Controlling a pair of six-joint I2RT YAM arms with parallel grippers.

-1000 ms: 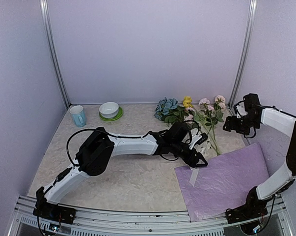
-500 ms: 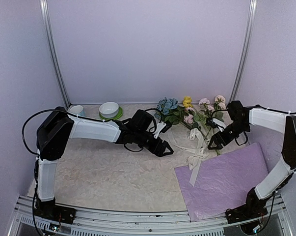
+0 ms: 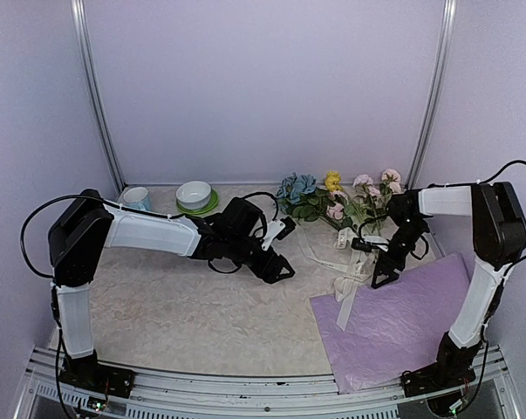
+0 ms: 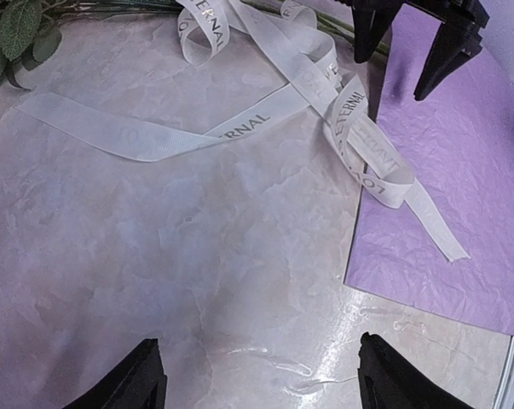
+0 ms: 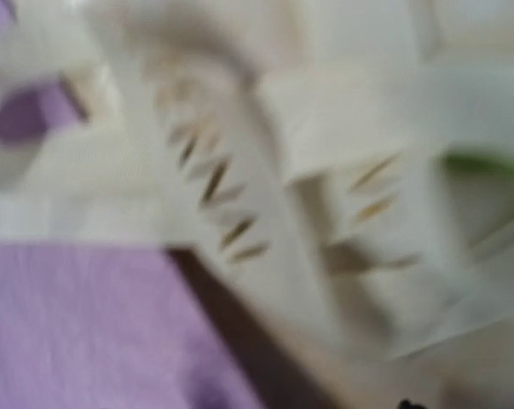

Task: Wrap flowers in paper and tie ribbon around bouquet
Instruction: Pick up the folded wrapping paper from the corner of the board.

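Hovers over bare tabletop with left gripper [image 4: 258, 362] spread wide, empty. Hangs right gripper [image 3: 385, 272] spread too, at the far edge of the paper [image 3: 402, 319], just beside the loose ribbon [image 4: 239, 128]. Leaves the flowers [image 3: 341, 202] along the tabletop's far edge.

Left pincer [image 4: 258, 358] open, right pincer [image 4: 391, 77] apparently open, pointing down
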